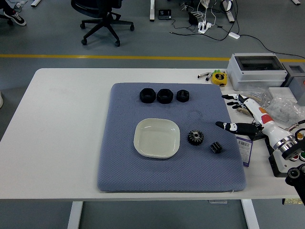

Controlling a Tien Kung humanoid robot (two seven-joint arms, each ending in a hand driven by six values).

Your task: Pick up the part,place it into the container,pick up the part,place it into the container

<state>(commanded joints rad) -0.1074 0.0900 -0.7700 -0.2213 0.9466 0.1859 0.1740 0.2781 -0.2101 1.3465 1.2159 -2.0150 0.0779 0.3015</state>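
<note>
head view: the right robot hand (243, 114) is reaching in from the right edge, fingers spread and holding nothing, its arm partly cut off. two dark gear parts, a larger one (195, 137) and a smaller one (216, 147), are lying on the blue mat (119, 167) just right of the empty white dish (157, 138). the worktop (57, 133) is carrying three black nuts (164, 96).

One white dish (157, 138) sits on one blue-grey mat (143, 176). Five black parts lie on the mat: three nut-like ones in a row at the far side (147, 95) (165, 96) (182, 95), one large toothed gear (195, 137) and one smaller gear (216, 147). One robot hand (245, 117) is in view. One grey box (256, 70) and one yellow tape measure (218, 77) stand on the worktop (57, 143)
</note>
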